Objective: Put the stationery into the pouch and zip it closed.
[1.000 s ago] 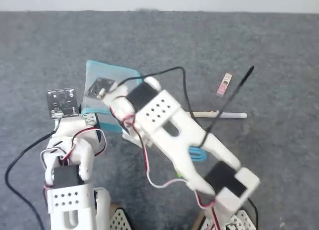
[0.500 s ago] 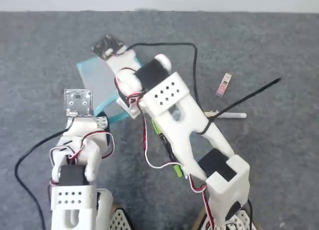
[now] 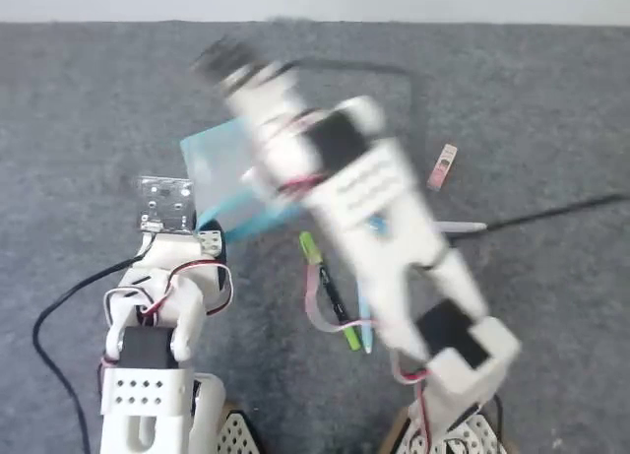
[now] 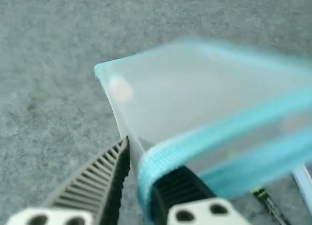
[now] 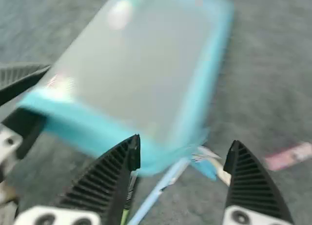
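The left gripper (image 4: 139, 154) pinches the translucent teal-edged zip pouch (image 4: 195, 98), probably steadying it for loading; the right gripper (image 5: 184, 143) hangs spread above.

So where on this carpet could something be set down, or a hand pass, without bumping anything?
Bare carpet lies left of the pouch and left arm, and right of the small pink item and white pen. Crowded: the middle, where the right arm hangs over the green-tipped pen and blue pen.
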